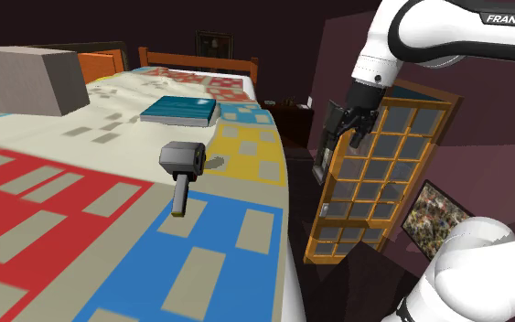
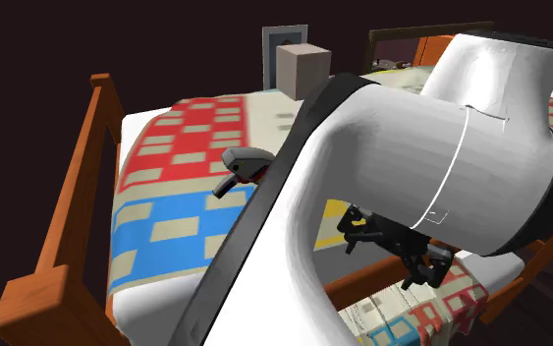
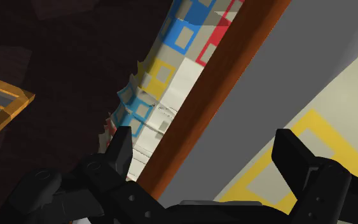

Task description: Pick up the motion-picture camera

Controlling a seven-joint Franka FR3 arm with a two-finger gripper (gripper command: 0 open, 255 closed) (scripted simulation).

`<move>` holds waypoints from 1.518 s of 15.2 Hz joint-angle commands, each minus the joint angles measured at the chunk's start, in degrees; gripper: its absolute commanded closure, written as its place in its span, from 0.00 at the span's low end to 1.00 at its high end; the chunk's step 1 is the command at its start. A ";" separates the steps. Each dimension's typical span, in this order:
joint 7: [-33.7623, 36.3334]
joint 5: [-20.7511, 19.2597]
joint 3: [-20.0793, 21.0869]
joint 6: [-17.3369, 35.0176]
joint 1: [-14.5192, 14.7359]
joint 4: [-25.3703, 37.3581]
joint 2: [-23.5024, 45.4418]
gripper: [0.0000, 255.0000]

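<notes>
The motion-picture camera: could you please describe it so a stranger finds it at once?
Start at the wooden bed with its patchwork quilt. Near its edge, where blue meets yellow, lies the camera. Unlike the flat teal book and big grey box, it is small, grey, with a handle.

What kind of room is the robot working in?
Probably a bedroom: the work surface is a bed with a wooden bed frame and a patchwork quilt, and a framed picture hangs nearby.
</notes>
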 commanded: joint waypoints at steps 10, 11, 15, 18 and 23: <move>15.81 6.44 9.62 -2.51 1.86 13.76 15.66 0.00; 17.55 6.92 10.56 -2.84 1.98 15.66 17.65 0.00; 24.59 8.25 14.00 -4.33 2.55 24.04 26.12 0.00; 29.97 8.64 16.33 -5.73 3.10 31.25 33.02 0.00; 39.20 8.07 19.56 -8.97 4.81 45.55 45.83 0.00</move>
